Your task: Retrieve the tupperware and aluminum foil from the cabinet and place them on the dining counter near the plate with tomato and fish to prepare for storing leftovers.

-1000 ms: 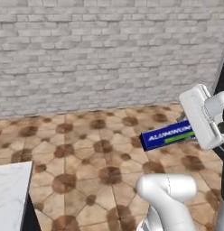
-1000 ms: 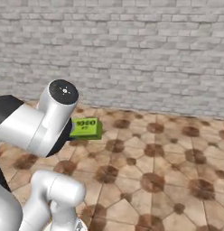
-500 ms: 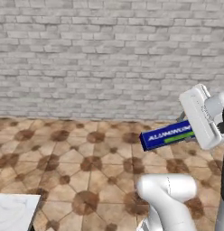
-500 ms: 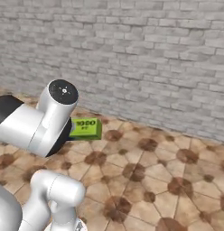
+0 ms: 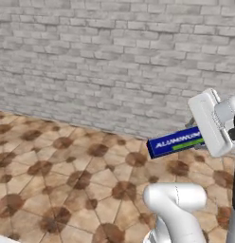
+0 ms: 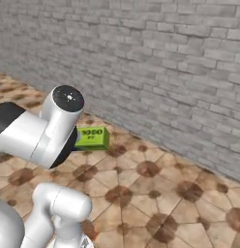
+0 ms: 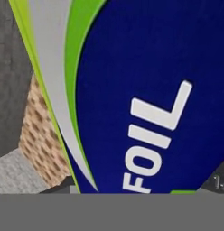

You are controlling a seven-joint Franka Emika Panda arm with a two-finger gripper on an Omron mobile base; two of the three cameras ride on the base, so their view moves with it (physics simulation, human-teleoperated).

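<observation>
Blue aluminum foil [image 5: 175,142] box carried above tiled floor [image 5: 67,180].
Gripper [image 5: 204,137] clamped on one end; box juts sideways, level.

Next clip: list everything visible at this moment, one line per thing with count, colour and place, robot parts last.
aluminum foil: one, long blue box with white lettering and a green end patch, carried in the air above the floor, sticking out from the hand; its green end shows past the arm in the right base view.
brick wall: one, grey-white, across the back of both base views.
tiled floor: one, tan with dark brown medallions, below the wall.
arm: one, white with dark joints, in the foreground of both base views.
end effector: one, white, closed on the aluminum foil at the right of the left base view.
</observation>
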